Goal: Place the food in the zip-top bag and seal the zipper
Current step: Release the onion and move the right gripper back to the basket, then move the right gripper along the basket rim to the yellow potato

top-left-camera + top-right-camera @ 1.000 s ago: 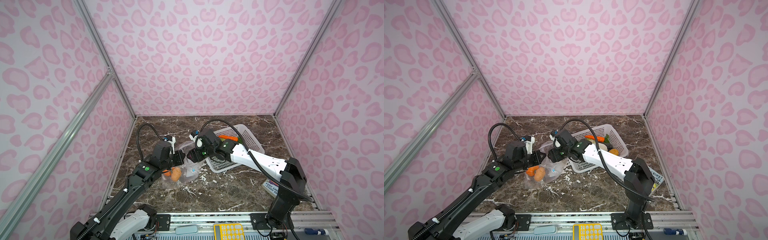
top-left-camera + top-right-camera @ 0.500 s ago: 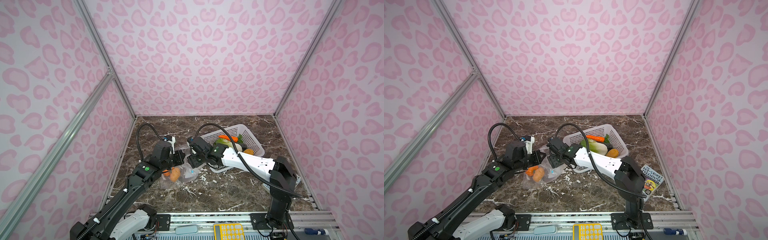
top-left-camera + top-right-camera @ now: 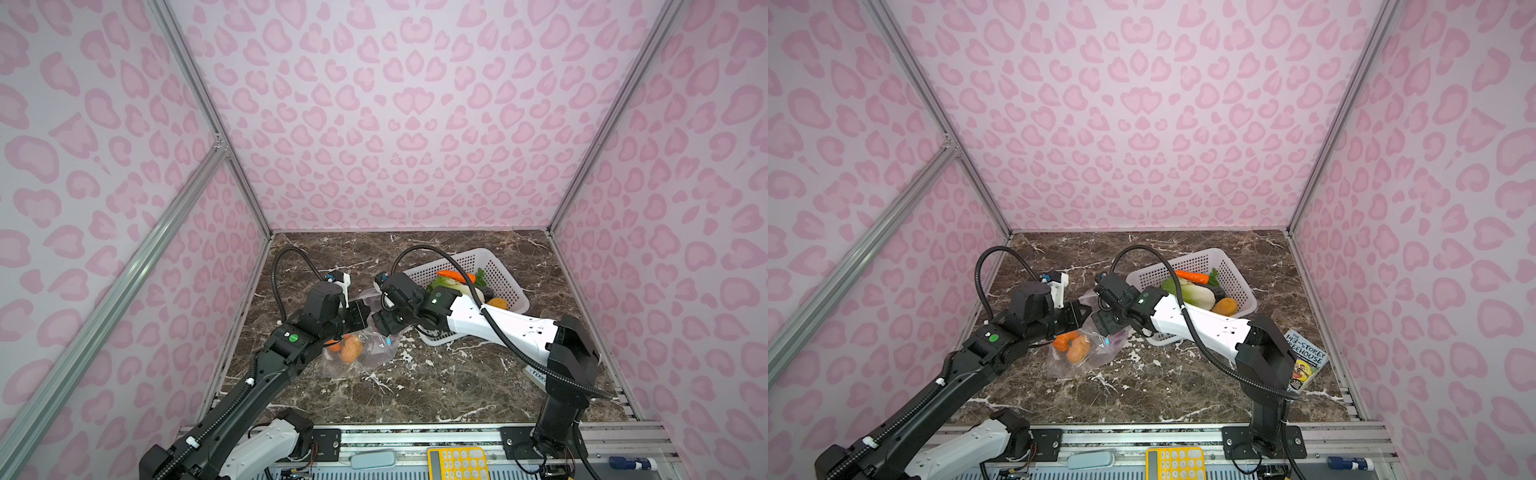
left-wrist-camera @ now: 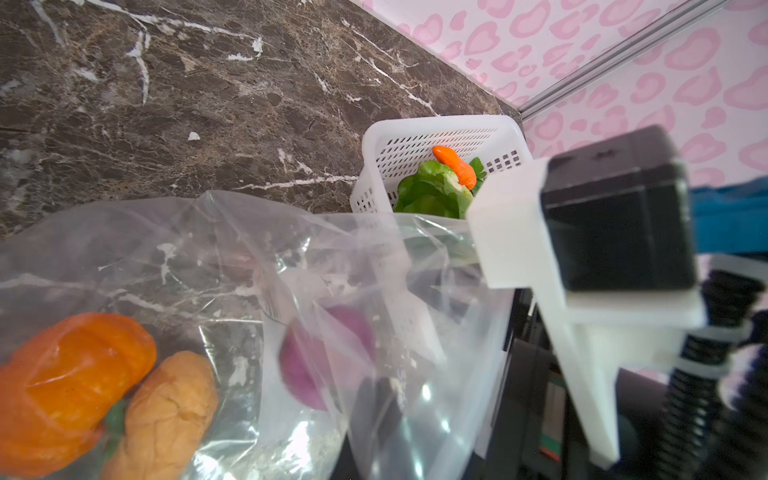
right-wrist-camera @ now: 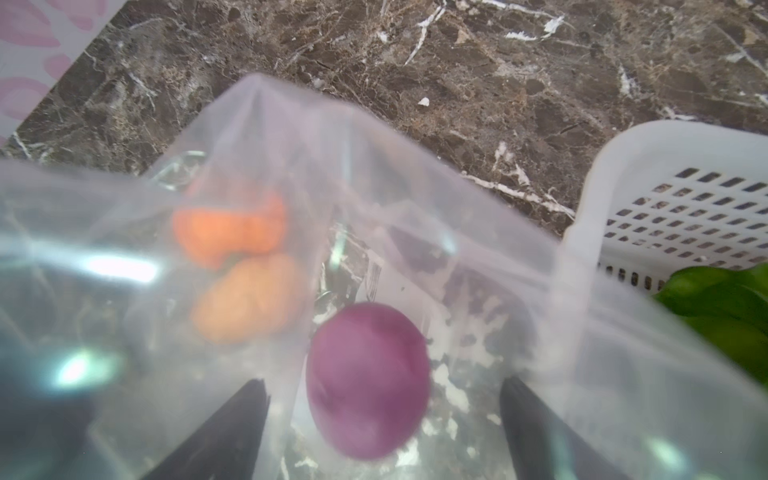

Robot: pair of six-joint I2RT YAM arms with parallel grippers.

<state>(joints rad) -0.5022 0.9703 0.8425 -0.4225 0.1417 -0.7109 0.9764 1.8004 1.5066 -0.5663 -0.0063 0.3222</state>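
Note:
The clear zip-top bag (image 3: pixel 365 357) lies crumpled on the marble, its mouth lifted toward the basket. My left gripper (image 3: pixel 360 316) is shut on the mouth's edge; plastic hides its jaws in the left wrist view. Inside the bag lie the orange pumpkin (image 4: pixel 70 374) and a tan potato (image 4: pixel 166 411). My right gripper (image 5: pixel 382 415) reaches into the mouth, open, both fingers (image 5: pixel 232 424) standing clear of the purple onion (image 5: pixel 368 380) between them. A small blue tab of the zipper (image 3: pixel 1106 341) shows on the bag. Carrot (image 3: pixel 455 275), cabbage (image 3: pixel 446 286) and another potato (image 3: pixel 1225 306) lie in the basket.
The white perforated basket (image 3: pixel 498 268) stands to the right of the bag, against my right arm. A book (image 3: pixel 1306 359) lies by the right wall. A yellow calculator (image 3: pixel 1177 463) sits on the front rail. Pink walls close in three sides.
My right gripper dipped a little at the bag's mouth and spread its jaws wider. The left gripper kept its hold on the bag.

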